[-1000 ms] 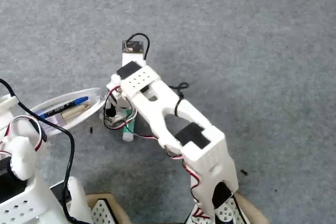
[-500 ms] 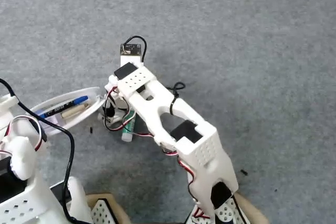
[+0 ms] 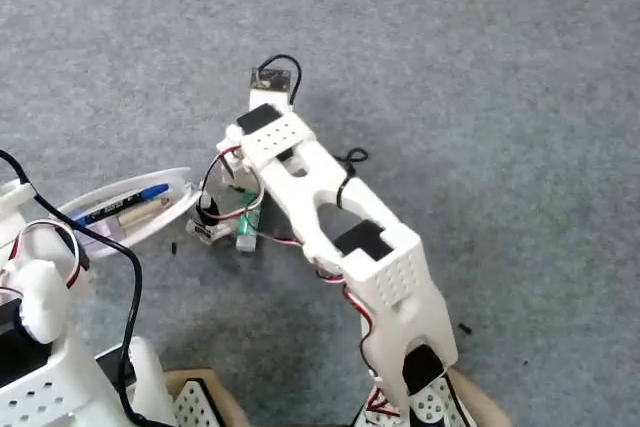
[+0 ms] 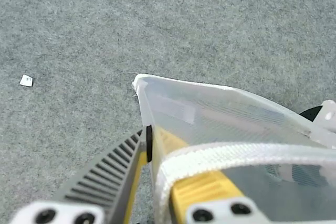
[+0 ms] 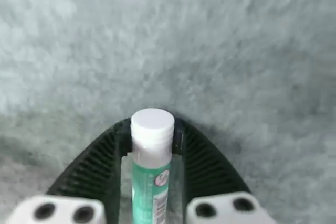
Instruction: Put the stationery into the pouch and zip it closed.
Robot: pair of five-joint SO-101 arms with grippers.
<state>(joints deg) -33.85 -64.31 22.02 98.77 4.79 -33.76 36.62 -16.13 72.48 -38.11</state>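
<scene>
From above, the right arm stretches over the grey carpeted table [image 3: 480,97], its right gripper [image 3: 238,233] pointing down at the centre-left, clamped on a green glue stick [image 3: 251,218]. Just to the left lies the translucent pouch [image 3: 183,199], open, with a blue pen [image 3: 150,191] and a beige stick [image 3: 141,211] inside. In the left wrist view, the left gripper [image 4: 148,143] is pinched on the pouch's side wall below its white zipper tape, and a small white scrap [image 4: 25,81] lies apart on the carpet. In the right wrist view, the black ribbed jaws squeeze the glue stick by its white cap, above the carpet.
</scene>
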